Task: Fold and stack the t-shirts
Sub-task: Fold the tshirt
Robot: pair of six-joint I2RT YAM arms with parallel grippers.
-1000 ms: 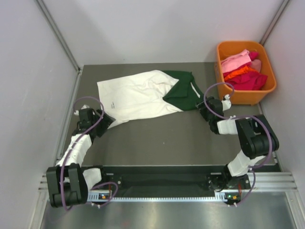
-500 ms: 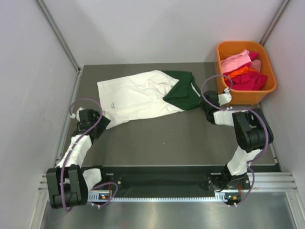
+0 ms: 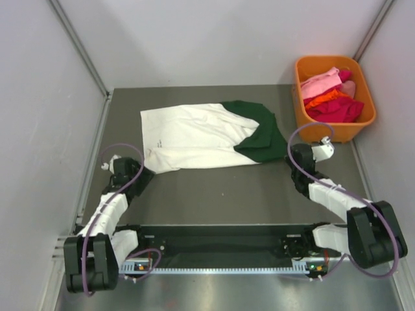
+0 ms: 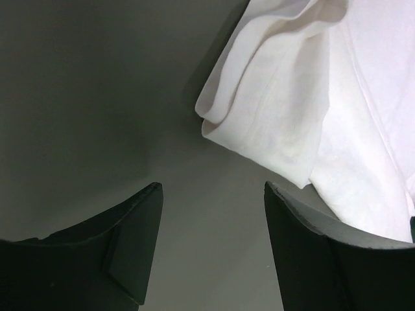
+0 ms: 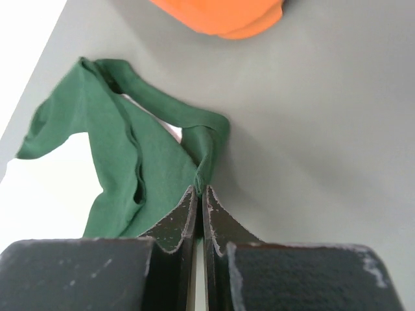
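A cream-white t-shirt (image 3: pixel 194 136) lies spread across the back middle of the table, and its near left hem (image 4: pixel 285 110) is bunched into folds. Partly under its right end lies a dark green t-shirt (image 3: pixel 264 133). My right gripper (image 3: pixel 290 154) is at the green shirt's near right corner. In the right wrist view it (image 5: pixel 201 189) is shut on a pinched fold of the green t-shirt (image 5: pixel 123 162). My left gripper (image 3: pixel 144 172) sits just short of the white shirt's near left corner. In the left wrist view it (image 4: pixel 211 188) is open over bare table with nothing between its fingers.
An orange basket (image 3: pixel 337 133) holding pink, orange and red clothes stands at the back right, close to my right arm. Grey walls close in the table on the left, right and back. A metal rail runs along the near edge.
My right gripper shut on the green shirt's edge and drew back toward the near right, dragging both shirts right. My left gripper drew back slightly and narrowed a little.
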